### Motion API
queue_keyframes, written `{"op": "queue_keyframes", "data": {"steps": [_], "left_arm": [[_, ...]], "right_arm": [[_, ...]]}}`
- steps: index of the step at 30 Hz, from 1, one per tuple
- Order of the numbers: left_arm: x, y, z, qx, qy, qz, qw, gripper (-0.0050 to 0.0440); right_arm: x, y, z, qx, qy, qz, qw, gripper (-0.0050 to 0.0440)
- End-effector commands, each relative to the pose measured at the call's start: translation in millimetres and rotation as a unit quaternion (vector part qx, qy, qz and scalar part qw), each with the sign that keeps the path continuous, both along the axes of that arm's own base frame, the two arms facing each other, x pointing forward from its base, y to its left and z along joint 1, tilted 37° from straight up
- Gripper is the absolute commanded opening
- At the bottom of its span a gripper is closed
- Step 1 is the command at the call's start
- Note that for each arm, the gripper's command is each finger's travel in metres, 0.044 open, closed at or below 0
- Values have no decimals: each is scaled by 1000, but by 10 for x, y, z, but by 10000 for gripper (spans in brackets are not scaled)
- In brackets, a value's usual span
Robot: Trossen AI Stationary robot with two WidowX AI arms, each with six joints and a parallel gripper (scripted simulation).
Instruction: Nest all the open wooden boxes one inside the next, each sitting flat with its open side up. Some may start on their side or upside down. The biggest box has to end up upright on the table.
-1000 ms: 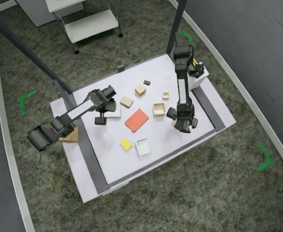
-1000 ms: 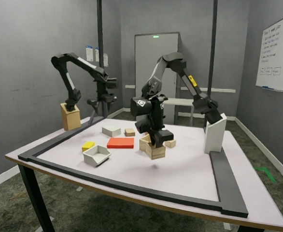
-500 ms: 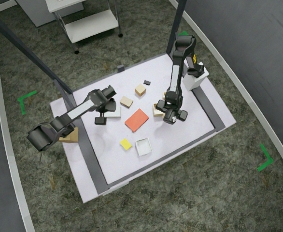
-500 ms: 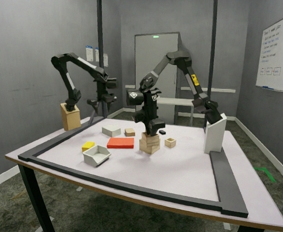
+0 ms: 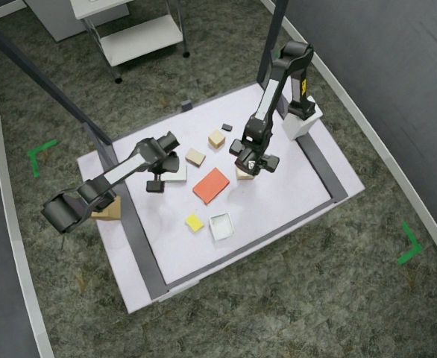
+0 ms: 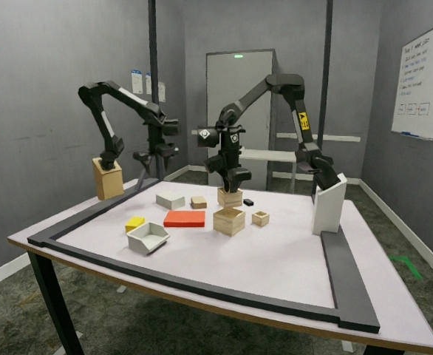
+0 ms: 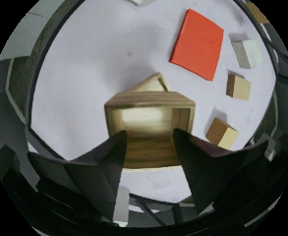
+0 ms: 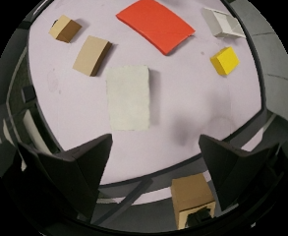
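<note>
"Carrying the pale open wooden box [image 6: 230, 199] [image 7: 150, 159], is the left gripper [image 6: 230, 188] [image 7: 149, 134] pinching it?"

"No, its fingers are spread inside, bracing the walls; the box hangs above the larger-looking square wooden box [image 6: 229, 225] [image 7: 150, 86]. I'd square the walls, then lower level before relaxing them."

"And the rest?"

"The tiny wooden cube box [image 6: 260, 220] stands apart, open side up. The right gripper [image 5: 162, 175] [image 6: 157, 169] [image 8: 157, 139] is wide open, holding nothing."
</note>
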State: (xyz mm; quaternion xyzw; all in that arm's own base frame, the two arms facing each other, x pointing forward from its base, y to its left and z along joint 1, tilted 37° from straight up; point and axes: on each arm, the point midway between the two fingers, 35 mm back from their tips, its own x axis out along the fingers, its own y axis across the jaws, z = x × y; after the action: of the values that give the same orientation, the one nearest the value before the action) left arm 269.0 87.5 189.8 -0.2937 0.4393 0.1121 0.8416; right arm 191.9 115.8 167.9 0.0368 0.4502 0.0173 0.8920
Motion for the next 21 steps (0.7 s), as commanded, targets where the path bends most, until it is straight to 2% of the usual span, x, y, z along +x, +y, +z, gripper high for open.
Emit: {"op": "queue_keyframes", "data": {"steps": [1,4,8,10,21], "left_arm": [[-37,-94,135,8,-15,3,1000,279],[-25,-84,110,6,-11,2,1000,279],[-25,-84,110,6,-11,2,1000,279],[-25,-84,110,6,-11,2,1000,279],[-25,-84,110,6,-11,2,1000,279]], "right_arm": [[3,5,47,6,-6,0,1000,400],[53,53,10,0,-18,10,1000,400],[234,226,29,4,-74,35,997,400],[234,226,29,4,-74,35,997,400],[530,546,114,5,-199,76,977,400]]}}
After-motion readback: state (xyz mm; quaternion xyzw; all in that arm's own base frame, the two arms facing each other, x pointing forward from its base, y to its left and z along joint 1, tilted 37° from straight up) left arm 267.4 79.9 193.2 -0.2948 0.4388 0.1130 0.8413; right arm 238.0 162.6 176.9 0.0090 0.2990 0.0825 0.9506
